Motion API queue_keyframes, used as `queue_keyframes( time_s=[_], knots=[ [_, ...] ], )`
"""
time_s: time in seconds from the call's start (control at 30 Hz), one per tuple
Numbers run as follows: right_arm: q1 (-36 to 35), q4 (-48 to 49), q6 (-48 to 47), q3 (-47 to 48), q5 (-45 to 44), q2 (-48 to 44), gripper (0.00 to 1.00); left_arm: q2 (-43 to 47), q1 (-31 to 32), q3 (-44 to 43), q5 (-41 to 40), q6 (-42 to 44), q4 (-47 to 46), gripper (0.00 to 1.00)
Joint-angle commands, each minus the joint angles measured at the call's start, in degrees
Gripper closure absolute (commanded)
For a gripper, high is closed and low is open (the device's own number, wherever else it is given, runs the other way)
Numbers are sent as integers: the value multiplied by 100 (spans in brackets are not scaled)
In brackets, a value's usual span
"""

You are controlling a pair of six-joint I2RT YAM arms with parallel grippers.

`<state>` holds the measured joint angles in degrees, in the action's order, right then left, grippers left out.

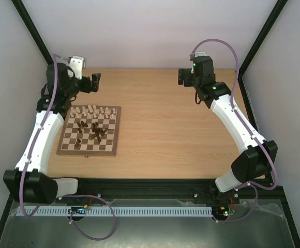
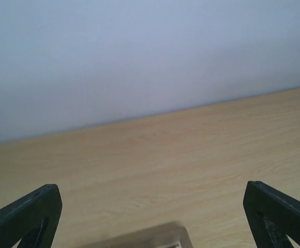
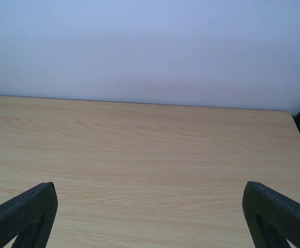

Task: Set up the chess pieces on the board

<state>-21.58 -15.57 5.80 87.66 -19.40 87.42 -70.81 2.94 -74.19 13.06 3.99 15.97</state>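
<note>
Wooden board (image 1: 95, 147), dark chess pieces (image 1: 97, 132) clustered centrally

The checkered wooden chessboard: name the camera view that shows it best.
The top external view: the whole checkered wooden chessboard lies in frame, border and squares clear. The left wrist view catches only a blurred pale corner, probably the board's. The right wrist view shows none of it.
</note>
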Motion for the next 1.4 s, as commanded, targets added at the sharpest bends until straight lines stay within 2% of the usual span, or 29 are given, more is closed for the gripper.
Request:
queue_keyframes(
  time_s=[0.0, 0.07, 0.17, 0.23, 0.43, 0.57, 0.67, 0.73, 0.83, 0.93, 1.03, 1.1, 1.2, 1.37],
  knots=[
    [120, -385, 241, -217, -8, -49, 1, -605, -37, -224, -85, -754, 518, 1],
    [115, -389, 30, -561, 303, -95, 1, -727, -76, -235, -133, -911, 643, 1],
    [118, -466, -580, -1088, 1394, -184, 1, -674, -123, -134, -219, -948, 583, 1],
    [118, -636, -210, -1225, 1403, -56, 1, -589, -191, 12, -424, -974, 484, 1],
    [119, -666, -499, -1264, 2167, -83, 1, -557, -517, 337, -1322, -1267, 609, 1],
    [110, -871, -721, -927, 2496, 13, 1, -679, -1040, 159, -947, -659, 1064, 1],
    [11, -934, -1238, -817, 2608, -13, 1, -1121, -2007, -221, -39, -398, 1833, 1],
    [-25, -768, -1459, -920, 2629, -92, 1, -1532, -2671, -576, 643, -82, 2479, 9],
    [-39, -813, -1734, -864, 2904, -7, 1, -2057, -3459, -790, 1203, 361, 3189, 24],
    [-30, -1014, -1826, -826, 3547, 214, 1, -2312, -3951, -575, 1394, 614, 3349, 30],
    [-30, -1321, -1845, -666, 4532, 534, 1, -2632, -4251, -387, 1380, 912, 3504, 38],
    [-57, -1353, -1842, -601, 5101, 683, 11, -2973, -4383, -393, 1464, 1126, 3726, 47],
    [-227, -1303, -1742, -594, 5387, 902, 23, -3316, -4506, -343, 1598, 1256, 3849, 49],
    [-543, -1292, -1703, -579, 5587, 1162, 29, -3690, -4540, -233, 1556, 1455, 3779, 52]
  ],
)
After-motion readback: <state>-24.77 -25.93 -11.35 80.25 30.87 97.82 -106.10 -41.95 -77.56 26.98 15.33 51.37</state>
